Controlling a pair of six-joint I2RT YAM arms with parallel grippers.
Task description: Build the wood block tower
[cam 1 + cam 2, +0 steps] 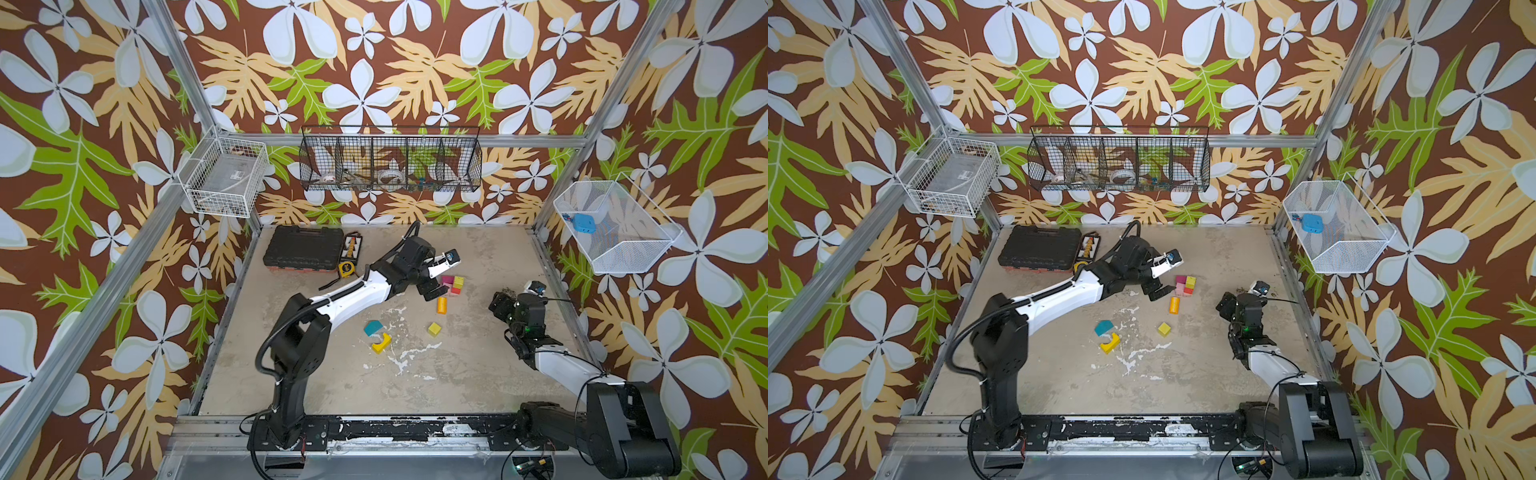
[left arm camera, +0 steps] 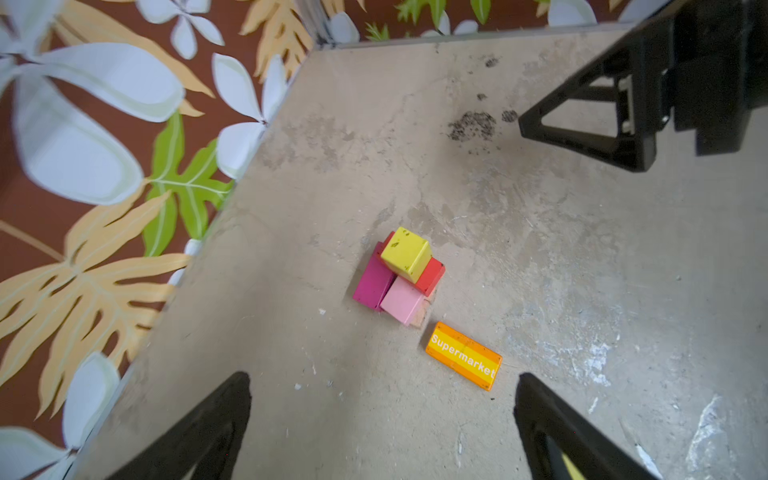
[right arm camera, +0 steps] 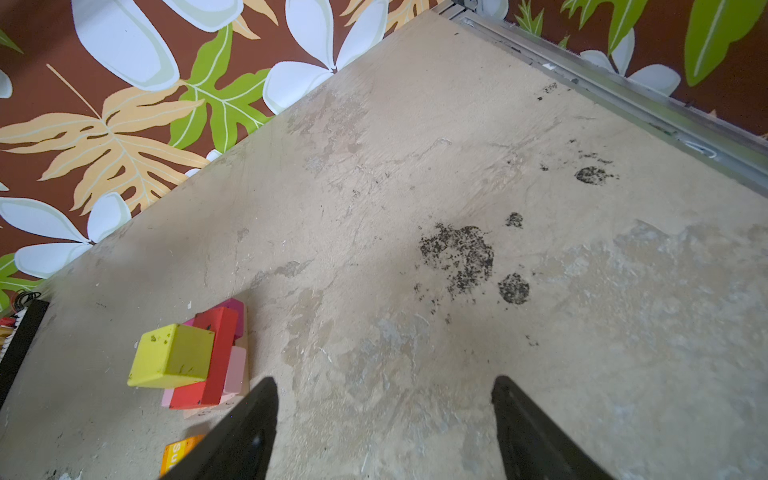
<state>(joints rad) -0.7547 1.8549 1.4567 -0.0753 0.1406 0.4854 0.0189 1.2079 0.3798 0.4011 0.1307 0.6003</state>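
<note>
Farthest left, against the back wall, sit the black tool case (image 1: 301, 249) and the tape measure (image 1: 347, 269), neither of them my concern. Next come loose wood blocks on the table (image 1: 332, 374): the teal block (image 1: 373, 327) just beside the yellow arch block (image 1: 381, 343), though I cannot tell whether they touch. Nearer the middle lies a loose yellow cube (image 1: 434, 329). My left gripper (image 1: 432, 289) hangs just to the left of the tower (image 1: 453, 284), its jaws spread as wide as they go and nothing between them. In its wrist view the fingers (image 2: 208, 424) frame the tower and the orange block. The tower is low so far. A magenta block (image 2: 372, 284) and a pink block (image 2: 403, 299) lie side by side on a tan plank (image 2: 422, 318), a red block (image 2: 432, 274) lies over them, and a yellow-green cube (image 2: 405, 253) sits on top, turned a little askew. I judge I am between placements, with the next block to fetch. The orange block (image 2: 463, 355) lies flat just beside the tower's foot and looks the nearest candidate. Taking it would call for lowering over it with the jaws across its narrow side, keeping clear of the stack so nothing gets nudged. Further right, well apart from the tower, my right gripper (image 3: 382, 415) waits over stained bare table, jaws parted and empty.
</note>
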